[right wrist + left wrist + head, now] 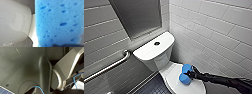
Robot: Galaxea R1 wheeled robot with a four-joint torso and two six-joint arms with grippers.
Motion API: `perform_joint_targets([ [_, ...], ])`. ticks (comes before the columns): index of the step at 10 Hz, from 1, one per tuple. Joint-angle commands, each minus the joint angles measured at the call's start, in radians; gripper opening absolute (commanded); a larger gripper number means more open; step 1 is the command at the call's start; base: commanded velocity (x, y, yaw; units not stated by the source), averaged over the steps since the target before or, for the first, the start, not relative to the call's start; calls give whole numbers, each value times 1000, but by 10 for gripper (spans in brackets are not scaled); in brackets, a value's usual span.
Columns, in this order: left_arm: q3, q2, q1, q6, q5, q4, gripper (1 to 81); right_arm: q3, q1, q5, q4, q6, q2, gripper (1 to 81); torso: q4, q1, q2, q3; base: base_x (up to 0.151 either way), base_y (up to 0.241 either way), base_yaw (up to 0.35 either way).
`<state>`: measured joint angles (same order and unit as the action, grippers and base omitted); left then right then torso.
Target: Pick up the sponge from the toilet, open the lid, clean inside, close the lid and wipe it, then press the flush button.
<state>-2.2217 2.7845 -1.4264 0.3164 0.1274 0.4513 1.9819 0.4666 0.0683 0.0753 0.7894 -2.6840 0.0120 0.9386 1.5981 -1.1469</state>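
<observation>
The right claw [192, 74] reaches in from the lower right of the frame and pinches the sponge [184, 78] at its waist. 2 blue lobes bulge just left of the claw, with the long axis running up and down the frame. The sponge hangs over the closed lid [191, 87]; whether it touches, I cannot tell. Beyond, upper centre, the toilet [151, 52] tank carries the flush button [156, 43].

The light is even and soft, brightest on the white wall tiles [214, 27] toward two o'clock. The tank cover [151, 48] carries a pale sheen (no hard glare), while the floor [151, 86] at six o'clock lies in shadow. Tile lines bow near the edges. Up close the sponge [60, 22] is evenly lit, and the robot's casing [25, 65] sits in dim grey.
</observation>
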Motion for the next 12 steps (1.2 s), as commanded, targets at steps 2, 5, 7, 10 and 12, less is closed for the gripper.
perform_joint_targets([
  [2, 16, -6, -18, -2, 70, -6, 811, 105, -128, -50, 12, 76, -93, 10, 0, 0, 1, -7, 0, 0, 0],
  [5, 17, -6, -19, -2, 70, -6, 811, 182, -75, -62, 26, 76, -109, 10, 0, 1, 2, -7, 0, 0, 0],
  [7, 19, -6, -19, -2, 70, -6, 811, 170, -39, -100, 24, 79, -61, 10, 0, 1, 2, -7, 0, 0, 0],
  [10, 20, -5, -20, -2, 70, -5, 811, 20, 14, -143, 26, 85, 88, 10, 0, 1, 2, -7, 0, 0, 0],
  [12, 22, -2, -19, -2, 70, 0, 811, -35, 71, -195, 24, 87, 158, 10, 0, 1, 2, -7, 0, 0, 0],
])
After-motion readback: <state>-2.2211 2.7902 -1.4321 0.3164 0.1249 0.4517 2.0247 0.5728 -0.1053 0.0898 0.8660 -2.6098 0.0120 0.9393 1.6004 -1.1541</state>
